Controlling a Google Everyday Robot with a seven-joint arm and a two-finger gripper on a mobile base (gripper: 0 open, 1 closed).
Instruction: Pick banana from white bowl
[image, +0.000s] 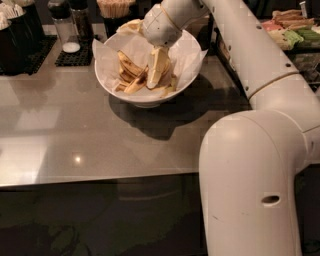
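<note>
Grey, glossy countertop (75, 135) had the large round glossy white bowl with the white paper lining (145, 99) sitting toward its back edge. The brown-spotted yellow banana pieces (128, 65) were all lying in the bowl, piled a bit left of centre. The robot's pale two-finger gripper (156, 75) was angled down into the bowl, right up against the pile on its right side. Honestly couldn't tell if it was open or clamped on anything. The big white robot arm (250, 165) filled the right half of the view. Behind the bowl on the left was a clear glass shaker (64, 27) on a black mesh mat (75, 55), and next to that a cup of wooden sticks (116, 8).
</note>
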